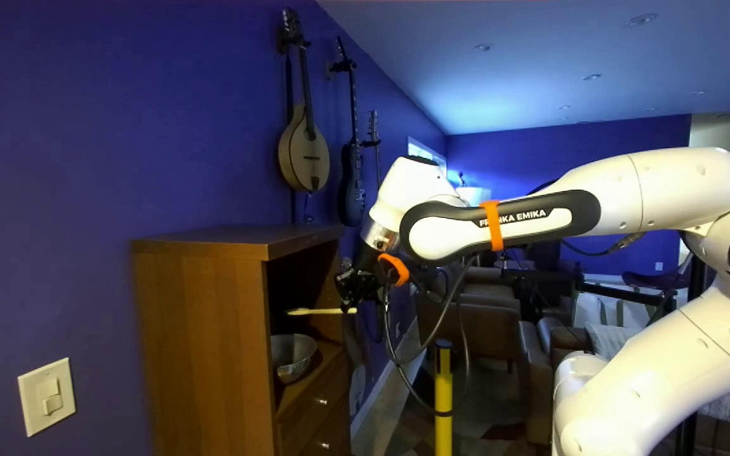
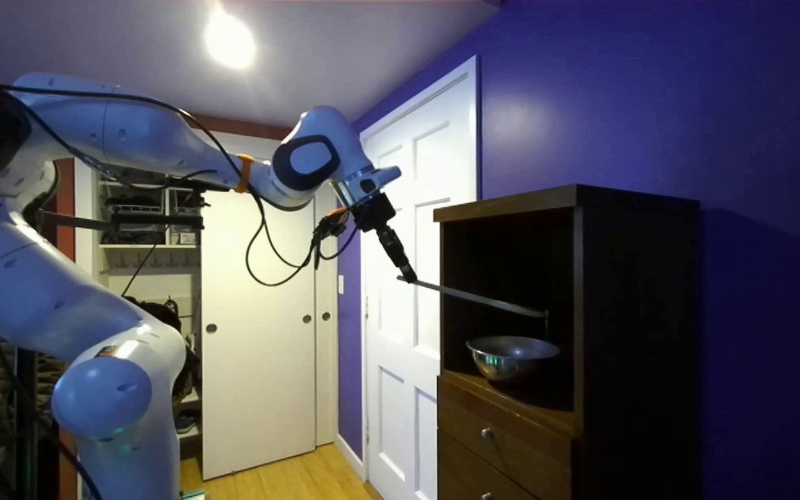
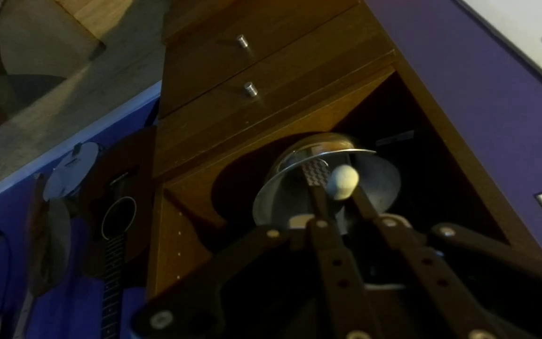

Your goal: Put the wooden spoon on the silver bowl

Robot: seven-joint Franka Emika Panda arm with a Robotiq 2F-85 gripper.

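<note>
The wooden spoon point(image 1: 320, 311) is a pale stick held by its handle end in my gripper point(image 1: 350, 305). In an exterior view the spoon point(image 2: 483, 298) slants slightly down into the cabinet opening, its far end above the silver bowl point(image 2: 513, 360). The bowl also shows in an exterior view point(image 1: 294, 356), standing upright on the cabinet shelf, apart from the spoon. In the wrist view the spoon's rounded handle end point(image 3: 344, 181) sits between the fingertips point(image 3: 339, 194), in front of the bowl point(image 3: 275, 200). The rest of the spoon is hidden there.
The brown cabinet point(image 1: 206, 354) has an open compartment with side walls and a top panel point(image 2: 511, 201) above the spoon. Drawers with small knobs point(image 2: 487, 432) are below. Stringed instruments point(image 1: 305, 155) hang on the purple wall. A yellow post point(image 1: 443, 399) stands near the arm.
</note>
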